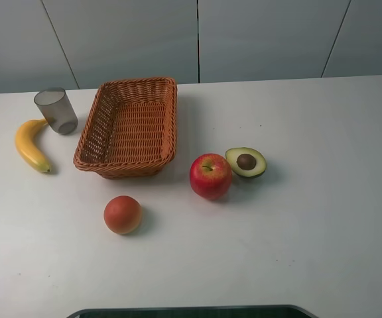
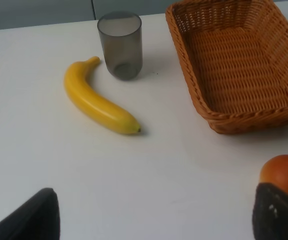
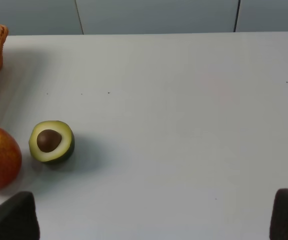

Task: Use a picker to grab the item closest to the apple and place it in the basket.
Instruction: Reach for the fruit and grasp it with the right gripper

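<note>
Bench (image 1: 323, 218): one, white, smooth and matt, with rounded corners.
Basket (image 1: 125, 167): one, rectangular, brown woven wicker with sloping walls and a thick plaited rim. It stands toward the far edge, left of the middle, and nothing lies in it.
Apple (image 1: 210, 176): one, red with yellow flecks, glossy and round, stem dimple up. It sits about mid-bench, off the basket's near right corner.
Avocado half (image 1: 246, 162): one, cut face up, with dark green skin, pale yellow-green flesh and a round brown pit. It is just beside the apple on the side toward the right edge. My right wrist view shows a thin gap between them. It is the closest thing to the apple, and it lies on the bench outside the basket.
Orange fruit (image 1: 123, 214): one, round, dull reddish-orange skin, toward the near edge and left of the apple.
Banana (image 1: 29, 146): one, yellow, curved and smooth, by the left edge.
Cup (image 1: 56, 111): one, grey see-through plastic, a plain cylinder standing upright near the far left corner, just beside the banana's stem end.
Left pincer (image 2: 156, 220): released, with two dark fingertips (image 2: 34, 217) spread wide and nothing between them. One tip partly hides the orange fruit; I cannot tell if they touch.
Right pincer (image 3: 149, 220): released, with two dark fingertips (image 3: 11, 220) spread wide and nothing between them.
</note>
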Action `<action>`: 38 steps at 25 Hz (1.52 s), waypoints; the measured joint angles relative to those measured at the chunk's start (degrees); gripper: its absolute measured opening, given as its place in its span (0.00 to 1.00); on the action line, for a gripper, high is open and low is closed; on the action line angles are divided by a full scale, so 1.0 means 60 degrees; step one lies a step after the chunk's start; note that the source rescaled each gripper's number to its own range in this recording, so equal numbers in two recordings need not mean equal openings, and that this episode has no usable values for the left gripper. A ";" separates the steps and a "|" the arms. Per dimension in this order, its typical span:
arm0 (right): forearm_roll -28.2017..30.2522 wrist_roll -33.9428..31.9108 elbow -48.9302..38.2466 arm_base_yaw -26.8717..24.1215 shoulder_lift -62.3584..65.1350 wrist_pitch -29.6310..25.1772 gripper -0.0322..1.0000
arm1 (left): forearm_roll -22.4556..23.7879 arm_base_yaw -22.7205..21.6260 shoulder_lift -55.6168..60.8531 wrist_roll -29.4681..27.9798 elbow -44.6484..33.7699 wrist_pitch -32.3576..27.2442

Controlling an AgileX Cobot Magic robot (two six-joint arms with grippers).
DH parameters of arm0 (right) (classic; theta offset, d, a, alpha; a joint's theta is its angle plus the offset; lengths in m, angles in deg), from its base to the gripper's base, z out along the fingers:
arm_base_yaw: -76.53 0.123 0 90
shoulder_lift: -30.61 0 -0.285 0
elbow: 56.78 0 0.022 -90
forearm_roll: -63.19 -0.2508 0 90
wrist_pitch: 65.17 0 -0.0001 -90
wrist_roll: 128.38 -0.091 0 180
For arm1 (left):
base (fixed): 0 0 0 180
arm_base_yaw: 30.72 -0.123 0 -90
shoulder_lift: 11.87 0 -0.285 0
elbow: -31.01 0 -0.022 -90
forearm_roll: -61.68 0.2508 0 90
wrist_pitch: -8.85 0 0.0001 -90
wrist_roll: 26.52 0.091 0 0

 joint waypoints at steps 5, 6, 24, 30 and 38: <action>0.0000 0.0000 0.0000 0.0000 0.0000 0.0000 1.00 | 0.0000 0.0000 0.0000 0.0000 0.0000 0.0000; 0.0000 0.0000 0.0000 0.0000 0.0000 0.0000 1.00 | 0.0000 0.0000 0.0000 0.0000 0.0000 0.0000; 0.0000 0.0000 0.0000 0.0000 0.0000 0.0000 1.00 | 0.0000 0.0000 0.0000 0.0000 0.0000 0.0000; 0.0082 0.0000 0.0000 0.0000 0.0000 0.0000 1.00 | 0.0000 0.0000 0.0000 0.0000 0.0000 0.0000; 0.0195 0.0000 0.0025 0.0000 -0.0084 -0.0045 1.00 | 0.0000 0.0000 0.0000 0.0000 0.0000 0.0000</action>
